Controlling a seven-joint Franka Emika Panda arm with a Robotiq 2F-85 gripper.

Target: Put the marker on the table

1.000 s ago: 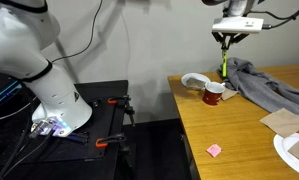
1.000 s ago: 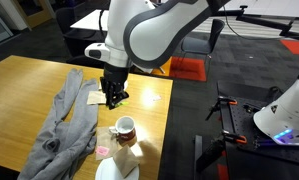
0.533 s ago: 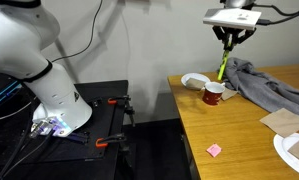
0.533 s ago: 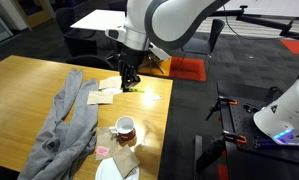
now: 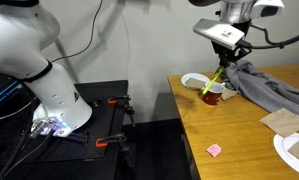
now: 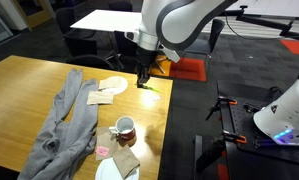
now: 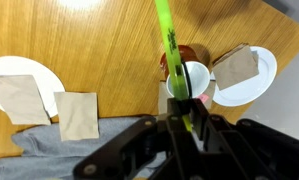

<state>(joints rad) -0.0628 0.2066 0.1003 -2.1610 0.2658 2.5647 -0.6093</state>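
The gripper is clamped on the marker, which is held tilted in the air over the table.

In an exterior view, the yellow-green marker is gripped by its upper end, and its lower end is seen in front of a red-and-white mug beside a white plate and a grey cloth; a pink scrap is seen well apart, near the table's edge. In an exterior view, the gripper is seen over the table near its edge, with the marker showing below the fingers, the mug well apart and the cloth spread beside it. In the wrist view, the marker is pinched between the closed fingers and reaches out over the mug; whether it touches anything cannot be told.
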